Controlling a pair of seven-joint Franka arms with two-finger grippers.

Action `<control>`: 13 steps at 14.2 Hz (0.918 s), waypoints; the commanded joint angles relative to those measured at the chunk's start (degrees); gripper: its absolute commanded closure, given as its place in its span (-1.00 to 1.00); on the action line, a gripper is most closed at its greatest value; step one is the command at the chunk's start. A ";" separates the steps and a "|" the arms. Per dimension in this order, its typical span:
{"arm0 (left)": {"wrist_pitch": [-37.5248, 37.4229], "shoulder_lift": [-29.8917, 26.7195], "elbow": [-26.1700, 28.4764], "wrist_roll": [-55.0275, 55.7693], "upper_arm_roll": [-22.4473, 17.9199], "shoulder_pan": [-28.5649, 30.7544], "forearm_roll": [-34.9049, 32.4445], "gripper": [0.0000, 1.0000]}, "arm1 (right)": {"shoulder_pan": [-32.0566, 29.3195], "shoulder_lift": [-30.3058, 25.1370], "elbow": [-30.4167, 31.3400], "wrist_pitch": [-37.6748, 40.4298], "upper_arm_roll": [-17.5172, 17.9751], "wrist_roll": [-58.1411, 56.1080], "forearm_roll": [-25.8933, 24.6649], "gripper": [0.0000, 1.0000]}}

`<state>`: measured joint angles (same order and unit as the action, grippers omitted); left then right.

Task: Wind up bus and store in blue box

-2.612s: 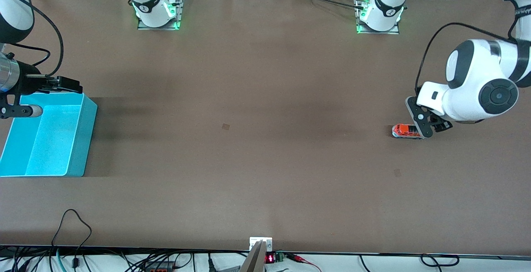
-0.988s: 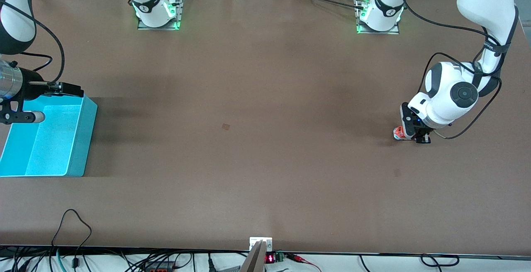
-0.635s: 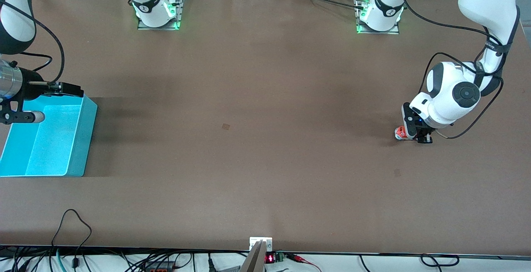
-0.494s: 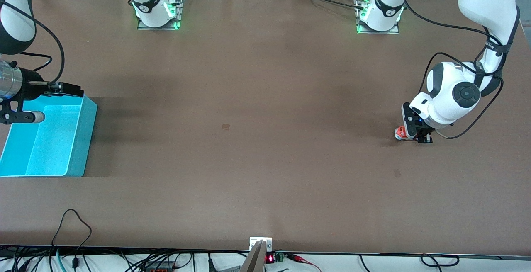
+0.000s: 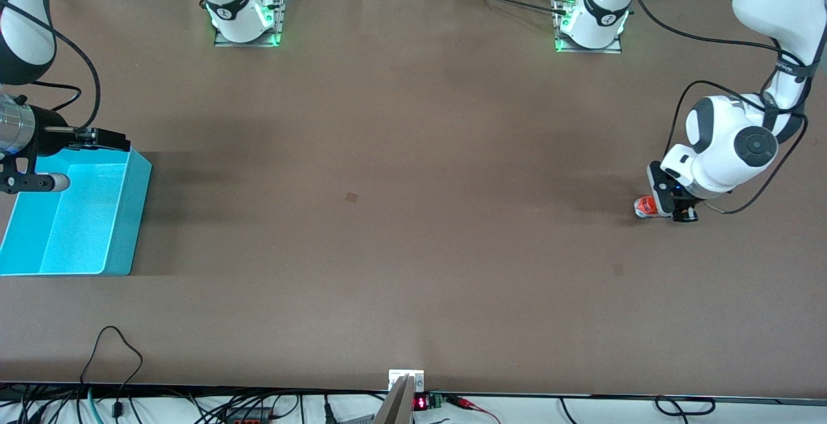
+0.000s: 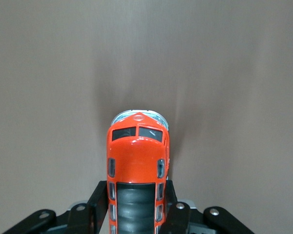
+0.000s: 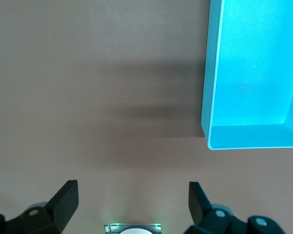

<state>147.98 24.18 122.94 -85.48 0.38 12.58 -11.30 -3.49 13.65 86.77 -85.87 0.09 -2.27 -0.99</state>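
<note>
A brown table seen from above, with two white robot arms reaching over it.

At the left arm's end of the table, the left gripper is low at the tabletop with its two black fingers clamped on the bus, a small orange-red toy. In the left wrist view the bus sits squarely between the fingers: one finger presses each long side, gripping the rear part of the body, while the windscreen end with its pale grey bumper sticks out forward past the fingertips. The dark roof strip runs back between the fingers. Whether the wheels touch the table cannot be told.

At the right arm's end of the table, the blue box, an open-top bin of bright cyan plastic, stands on the table with nothing in the part that shows. The right gripper waits above the table just beside the box's short end wall, its fingers spread wide apart and holding nothing. The box and the bus are well apart.
</note>
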 commanded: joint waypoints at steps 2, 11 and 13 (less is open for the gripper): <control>0.47 5.61 -3.58 -8.62 0.15 6.04 -1.27 0.53 | -0.02 -0.11 -0.72 0.88 0.27 0.60 0.46 -1.00; 0.38 7.98 -6.93 -19.28 0.24 13.96 -1.27 0.53 | -0.02 -0.11 -0.72 0.88 0.27 0.60 0.46 -1.00; 0.38 8.07 -7.54 -19.81 0.24 14.57 -1.27 0.53 | -0.02 -0.11 -0.63 0.88 0.27 0.60 0.46 -1.00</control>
<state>147.96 28.16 116.71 -103.81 0.24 25.41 -11.30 -3.46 13.65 86.77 -85.85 0.13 -2.27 -0.99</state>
